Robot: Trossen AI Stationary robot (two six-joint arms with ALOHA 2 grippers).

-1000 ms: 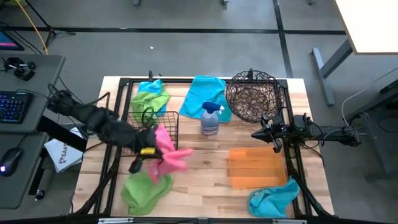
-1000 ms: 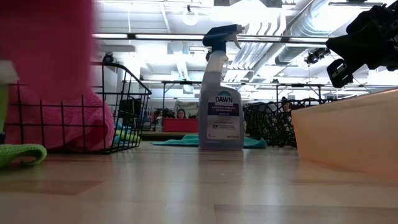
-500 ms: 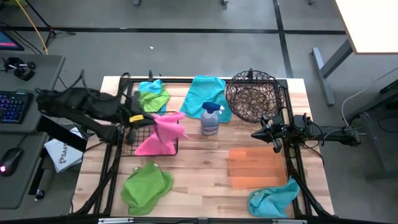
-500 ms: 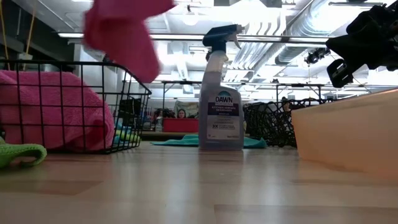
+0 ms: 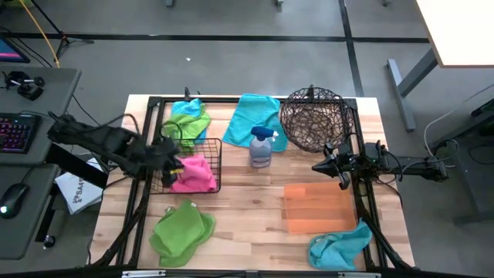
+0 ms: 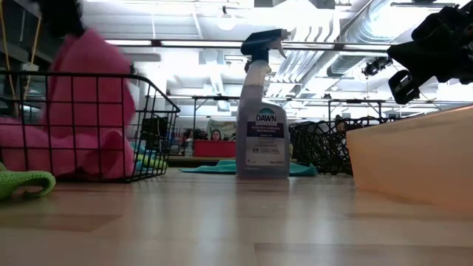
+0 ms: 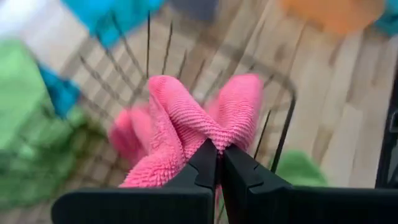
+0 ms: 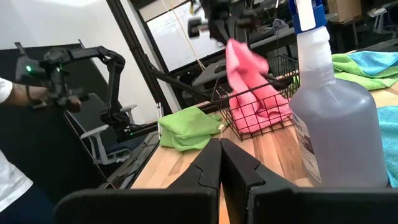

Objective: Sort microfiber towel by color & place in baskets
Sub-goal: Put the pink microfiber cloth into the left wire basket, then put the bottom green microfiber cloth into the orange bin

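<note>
Pink fluffy microfiber towel hangs from my left gripper, whose two dark fingers are pinched tight on a fold of it. Right under that gripper is the square black wire-grid basket, and the lower part of the towel already sits inside it, bunched against the wire wall. From the right wrist view I see the towel hanging straight down from the gripper into the basket.

My right gripper waits well off to the other side, near the table's right edge, with its fingers pressed together on nothing. Just ahead of it stands a clear spray bottle with a blue top. The round dark brown woven-wire bowl basket and the flat rectangular orange tray lie on either side of it.

A green towel lies on the wood close to my left gripper, outside the basket. Beyond the basket lie a green and blue pile and a big blue towel. One more blue towel is past the orange tray.
</note>
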